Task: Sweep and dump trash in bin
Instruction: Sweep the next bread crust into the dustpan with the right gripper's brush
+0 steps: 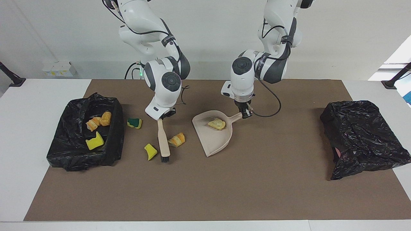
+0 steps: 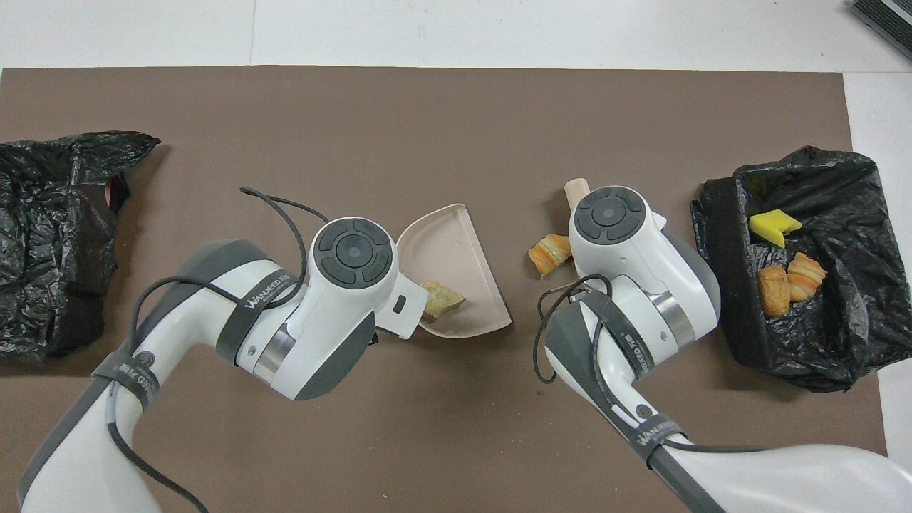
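From across the worktop we are seeing the right gripper (image 1: 161,116) clamping its fingers on a brush (image 1: 163,138) between loose scraps (image 1: 177,140), and the left gripper (image 1: 246,113) gripping a dustpan (image 1: 214,136) carrying one scrap. From overhead we are seeing more scraps lying in the bin (image 2: 741,285).

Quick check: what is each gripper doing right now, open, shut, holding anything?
Left gripper: shut on the dustpan handle.
Right gripper: shut on the brush handle.

Brown mat (image 1: 224,186), black bin bags (image 1: 85,154), beige dustpan (image 1: 213,139), beige brush (image 1: 163,139), yellow and orange scraps (image 1: 177,140)
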Controlling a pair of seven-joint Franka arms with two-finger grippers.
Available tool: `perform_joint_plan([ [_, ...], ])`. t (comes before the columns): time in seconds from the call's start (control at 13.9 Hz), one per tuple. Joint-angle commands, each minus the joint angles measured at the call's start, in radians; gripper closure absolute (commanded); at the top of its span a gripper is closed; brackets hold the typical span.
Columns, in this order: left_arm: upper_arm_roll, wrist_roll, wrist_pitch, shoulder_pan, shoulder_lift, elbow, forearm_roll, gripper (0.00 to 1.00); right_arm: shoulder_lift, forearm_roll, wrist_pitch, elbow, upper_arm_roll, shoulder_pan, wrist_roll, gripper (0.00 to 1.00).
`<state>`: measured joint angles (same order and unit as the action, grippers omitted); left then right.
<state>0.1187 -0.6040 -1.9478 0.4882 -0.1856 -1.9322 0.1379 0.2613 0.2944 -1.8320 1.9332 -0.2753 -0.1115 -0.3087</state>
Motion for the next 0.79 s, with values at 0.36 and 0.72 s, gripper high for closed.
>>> perform_joint_plan([
  [0.36,-0.005,0.032,0.009,0.023,0.017,-0.016,-0.011,1.0,-0.004,-0.191,0.152,-0.014,-0.033,-0.042,0.131,1.0],
  [0.72,-0.004,0.03,-0.085,0.024,0.006,-0.05,-0.009,1.0,-0.054,-0.363,0.157,0.033,-0.044,-0.125,0.111,1.0],
])
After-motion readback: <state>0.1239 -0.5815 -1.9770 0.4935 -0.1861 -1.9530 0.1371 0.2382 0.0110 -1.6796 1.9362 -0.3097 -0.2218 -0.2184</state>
